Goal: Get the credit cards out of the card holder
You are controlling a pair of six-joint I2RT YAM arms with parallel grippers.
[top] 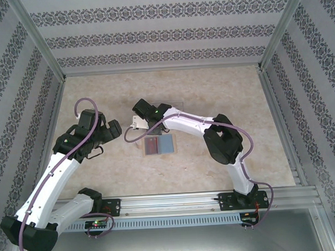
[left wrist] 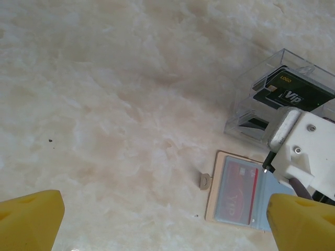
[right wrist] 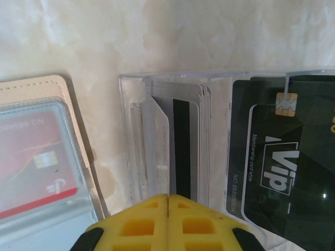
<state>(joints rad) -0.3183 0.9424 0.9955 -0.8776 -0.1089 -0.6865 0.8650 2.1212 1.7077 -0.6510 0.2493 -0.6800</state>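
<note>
While the left claw (left wrist: 166, 224) hangs over the pale marbled desk (left wrist: 104, 78) with its yellow fingers spread wide apart, the right claw (right wrist: 167, 201) has its two yellow fingers close together at the near edge of the card holder (right wrist: 131, 136). Whether anything is pinched between them cannot be told.

In the right wrist view the clear holder lies flat, running from the centre out to 3 o'clock. Its left compartment holds a stack of cards (right wrist: 183, 146), the top one showing a black stripe. Its right compartment holds a black card (right wrist: 282, 157) with a chip and "Vip" lettering. At the holder's 9 o'clock, just beside it but apart, lies a tan sleeve (right wrist: 36, 86) with a red card (right wrist: 31, 157) under a clear window.

From the left wrist the holder (left wrist: 251, 89) sits at 2 o'clock.

From above, the right claw (top: 137, 122) is near the left claw (top: 113, 129). The red card (top: 152, 144) and the sleeve's empty blue-grey pocket (top: 166, 143) lie side by side at the right claw's 5 o'clock.
</note>
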